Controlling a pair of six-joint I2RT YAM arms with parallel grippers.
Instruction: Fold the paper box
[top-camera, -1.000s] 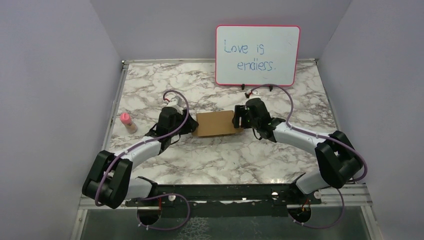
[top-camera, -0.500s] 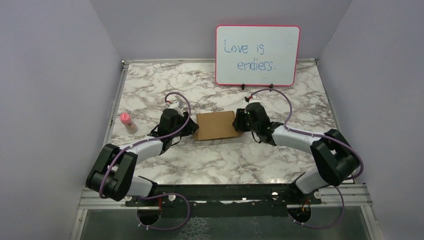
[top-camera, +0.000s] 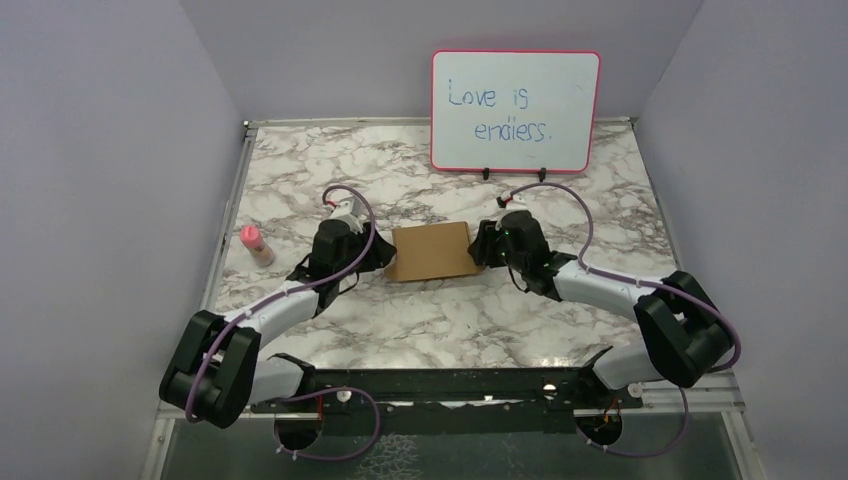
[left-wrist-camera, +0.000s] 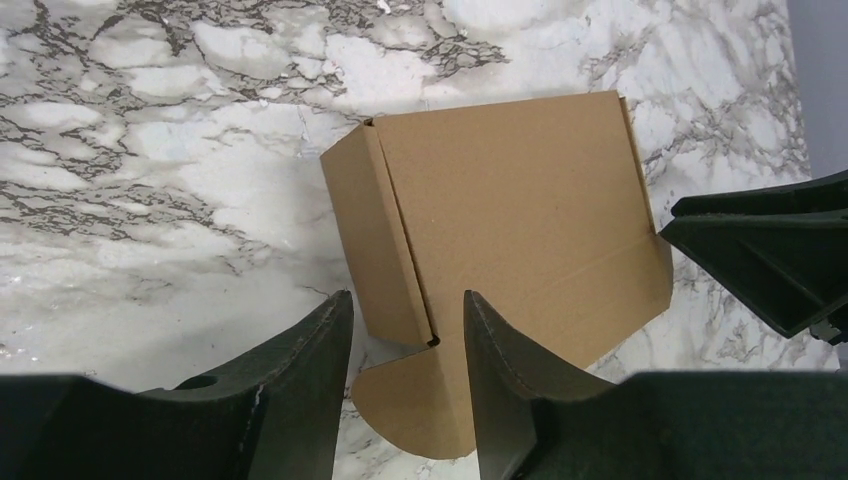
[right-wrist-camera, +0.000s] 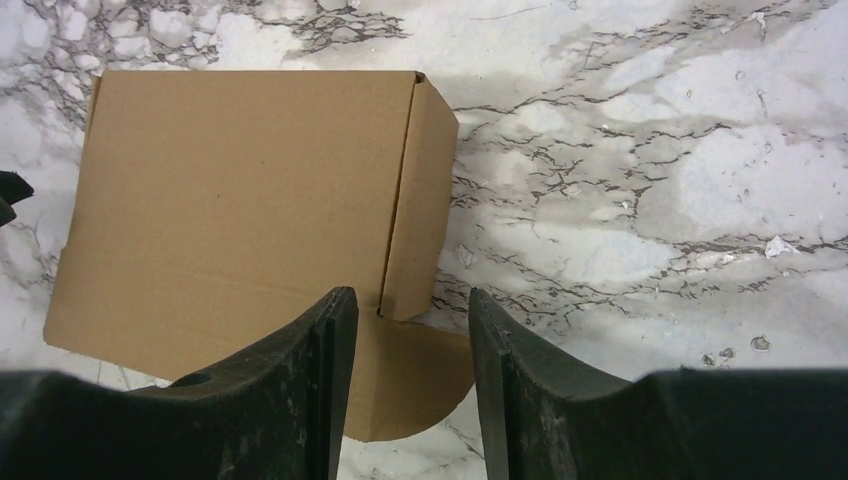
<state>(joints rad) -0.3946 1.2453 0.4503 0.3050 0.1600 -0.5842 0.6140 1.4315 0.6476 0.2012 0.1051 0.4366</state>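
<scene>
We see the left gripper (left-wrist-camera: 405, 310), jaws spread, astride the paper box (top-camera: 432, 251) at its 9 o'clock end. The right gripper (right-wrist-camera: 410, 297), jaws likewise spread, straddles the 3 o'clock end. The box lies mid-table, and a whiteboard (top-camera: 515, 110) stands at 12 o'clock.

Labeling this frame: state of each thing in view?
paper box: lid down, rounded tabs sticking out at both ends
left gripper: open, straddling the box's left end wall
right gripper: open, straddling its right end wall
whiteboard: upright, written on
pink-capped bottle: apart from both grippers
</scene>
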